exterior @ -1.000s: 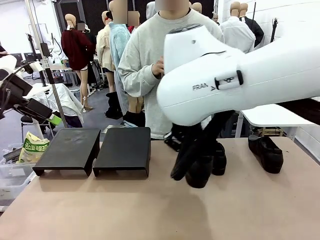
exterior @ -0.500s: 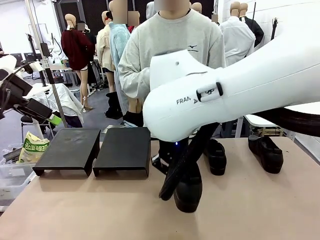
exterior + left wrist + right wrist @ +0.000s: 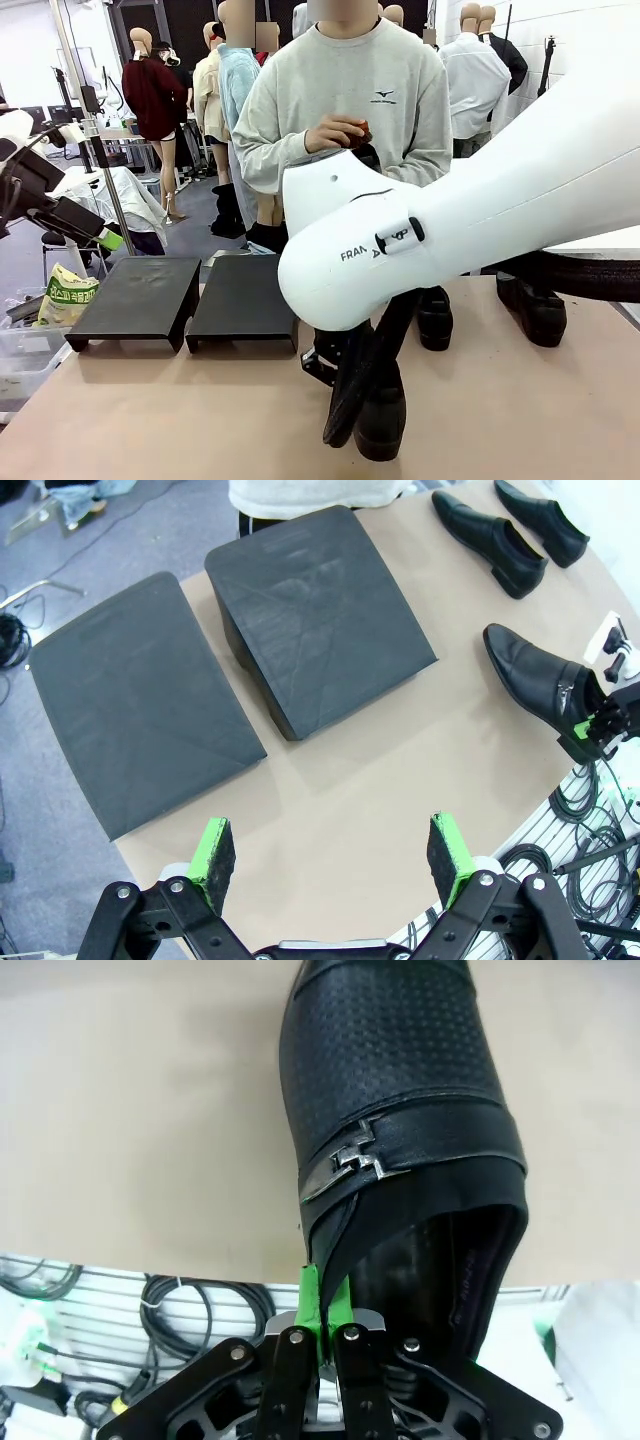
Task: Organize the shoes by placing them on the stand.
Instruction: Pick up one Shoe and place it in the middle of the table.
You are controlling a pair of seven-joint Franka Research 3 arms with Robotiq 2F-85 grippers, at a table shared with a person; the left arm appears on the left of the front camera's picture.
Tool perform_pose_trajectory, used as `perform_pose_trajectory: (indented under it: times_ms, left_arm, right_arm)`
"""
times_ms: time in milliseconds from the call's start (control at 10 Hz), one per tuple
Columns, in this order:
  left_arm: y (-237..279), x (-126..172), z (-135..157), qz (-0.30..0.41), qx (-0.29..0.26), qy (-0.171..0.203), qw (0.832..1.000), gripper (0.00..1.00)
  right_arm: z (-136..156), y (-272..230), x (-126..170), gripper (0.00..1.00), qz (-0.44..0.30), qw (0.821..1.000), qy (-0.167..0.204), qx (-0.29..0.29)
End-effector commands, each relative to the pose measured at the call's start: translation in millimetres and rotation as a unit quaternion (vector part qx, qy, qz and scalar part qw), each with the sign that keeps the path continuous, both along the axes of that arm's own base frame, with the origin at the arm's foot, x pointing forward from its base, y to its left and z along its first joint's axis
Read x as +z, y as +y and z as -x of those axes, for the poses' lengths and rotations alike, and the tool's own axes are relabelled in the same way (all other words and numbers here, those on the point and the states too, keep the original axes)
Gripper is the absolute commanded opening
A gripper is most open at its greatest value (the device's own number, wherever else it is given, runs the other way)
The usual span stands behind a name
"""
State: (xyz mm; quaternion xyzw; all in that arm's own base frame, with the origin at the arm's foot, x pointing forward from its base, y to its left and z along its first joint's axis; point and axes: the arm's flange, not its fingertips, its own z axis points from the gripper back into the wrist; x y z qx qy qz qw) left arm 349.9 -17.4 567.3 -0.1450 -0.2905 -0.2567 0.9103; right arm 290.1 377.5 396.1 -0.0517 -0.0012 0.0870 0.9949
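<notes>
My right gripper (image 3: 322, 1310) is shut on the collar edge of a black shoe (image 3: 390, 1090) with a metal buckle. The held shoe (image 3: 380, 410) is about level, sole down, at the table top, right of the two black stands. My left gripper (image 3: 330, 855) hovers open and empty above the stands, the left stand (image 3: 130, 700) and the right stand (image 3: 310, 630); both tops are bare. The held shoe (image 3: 535, 675) lies to their right. Two more shoes (image 3: 490, 540) (image 3: 540, 520) rest near the far edge. In the front view they stand at mid-right (image 3: 435, 318) and far right (image 3: 535, 310).
A person (image 3: 340, 100) stands at the far side, hands together at the chest around a small dark thing I cannot make out. My right arm's white body (image 3: 450, 220) crosses the middle. A bin with a bag (image 3: 60, 295) sits off the table's left edge.
My right arm has swung left and toward the near edge, carrying the shoe lower and away from the other shoes. The left gripper has stayed still and open.
</notes>
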Motion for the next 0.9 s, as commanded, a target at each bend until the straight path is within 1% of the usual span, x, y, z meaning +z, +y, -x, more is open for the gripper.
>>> perform_pose_trajectory:
  times_ms: [0,200,300,400,600,800]
  left_arm:
    - [2,0,-1,0.004,-0.003,0.001,1.000,1.00]
    - [2,0,-1,0.004,-0.003,0.001,1.000,1.00]
    - [2,0,-1,0.004,-0.003,0.001,1.000,1.00]
    - [2,0,-1,0.004,-0.003,0.001,1.000,1.00]
    - [2,0,-1,0.004,-0.003,0.001,1.000,1.00]
    - [2,0,-1,0.004,-0.003,0.001,1.000,1.00]
  right_arm:
    - [-6,7,-15,0.00,-0.009,1.000,0.014,-0.014]
    - [-20,8,-40,0.00,-0.007,0.999,0.044,-0.030]
    - [-21,9,-46,0.00,-0.004,0.998,0.058,-0.023]
    - [-21,9,-46,0.06,-0.010,0.998,0.060,-0.025]
    - [-29,7,-52,0.46,-0.036,0.996,0.069,-0.033]
    - [-30,4,-49,0.85,-0.042,0.997,0.060,-0.037]
